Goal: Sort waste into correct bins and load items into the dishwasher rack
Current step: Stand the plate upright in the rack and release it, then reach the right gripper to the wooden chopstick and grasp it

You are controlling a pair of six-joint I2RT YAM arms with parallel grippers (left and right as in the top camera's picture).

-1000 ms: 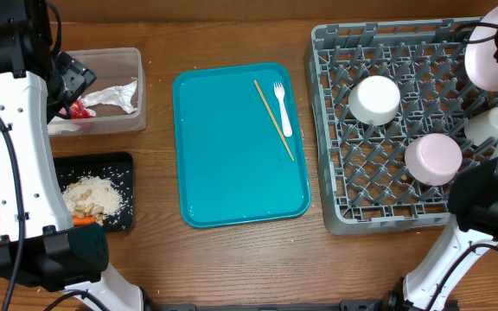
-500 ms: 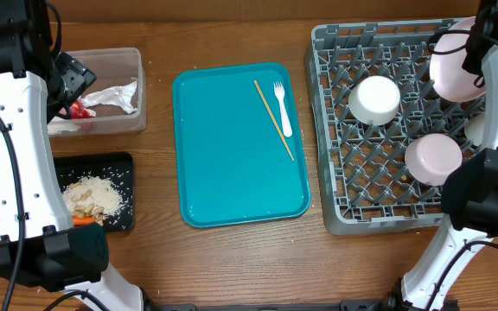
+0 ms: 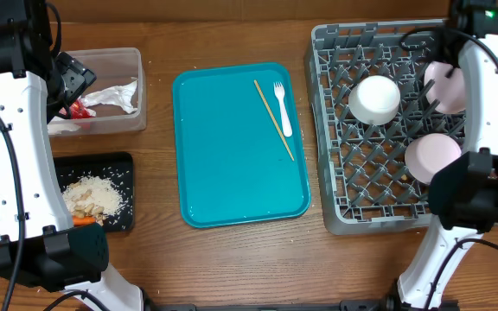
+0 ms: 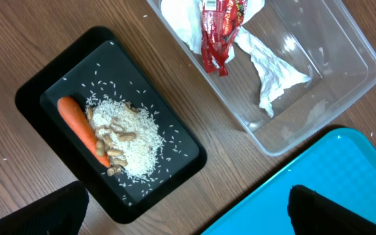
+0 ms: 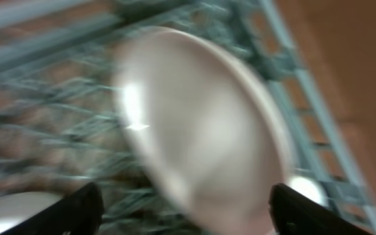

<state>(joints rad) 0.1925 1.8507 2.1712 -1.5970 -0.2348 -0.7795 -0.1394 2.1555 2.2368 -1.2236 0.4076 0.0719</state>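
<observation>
Plate (image 5: 201, 130) standing in rack (image 3: 340, 218) | right fingers (image 5: 77, 212) spread wide | left fingers (image 4: 51, 212) spread wide, empty

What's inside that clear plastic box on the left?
The clear tub holds a crumpled white napkin and a red wrapper lying across it. The rest of its floor looks bare. Anything beneath the napkin is covered.

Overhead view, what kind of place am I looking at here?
Probably a dish-clearing station staged on a wooden table: a grey dishwasher rack holding bowls, a teal serving tray, and a clear tub and black tray holding waste.
</observation>
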